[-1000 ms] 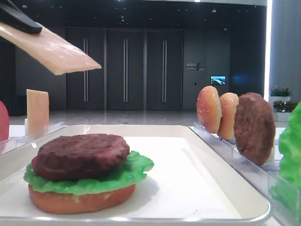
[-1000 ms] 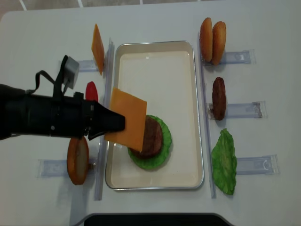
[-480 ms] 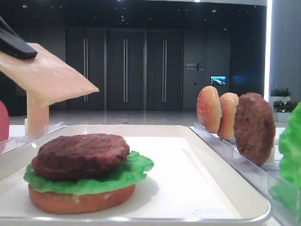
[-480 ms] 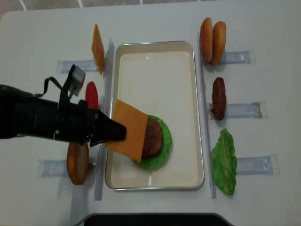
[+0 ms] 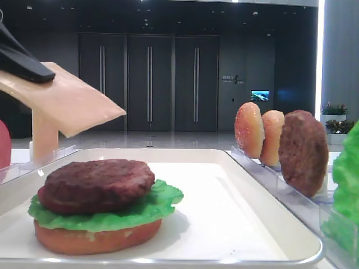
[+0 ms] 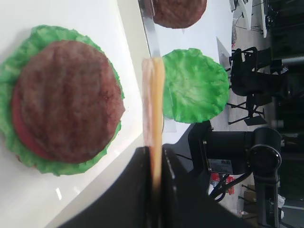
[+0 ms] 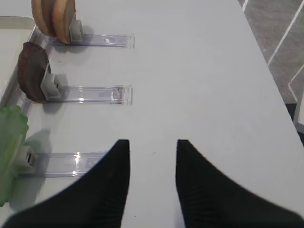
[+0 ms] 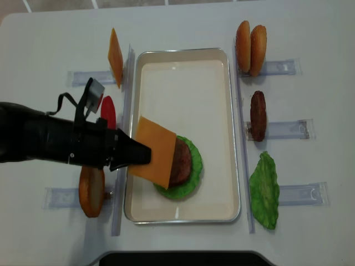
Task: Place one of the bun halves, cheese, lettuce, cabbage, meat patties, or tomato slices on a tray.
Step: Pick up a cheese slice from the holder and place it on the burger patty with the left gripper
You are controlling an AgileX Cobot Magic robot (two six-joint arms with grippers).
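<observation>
The left hand (image 8: 138,155) is pinching the cheese (image 8: 155,152) by one edge, fully closed on it. The slice is hanging tilted just ahead of the hand, above the patty (image 8: 178,162) on the tray (image 8: 183,72).

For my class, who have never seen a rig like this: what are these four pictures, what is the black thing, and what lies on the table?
It is a two-armed robot building a toy burger. One picture looks straight down, one sits low at table level, and two come from cameras on the arms' wrists. The black left pincer is shut on a cheese slice, held tilted above the meat patty. That patty lies on lettuce and a bun half in the white tray. The right pincer is open over bare table, holding nothing. Clear racks beside the tray hold spare buns, a patty, lettuce, cheese and a tomato slice.
</observation>
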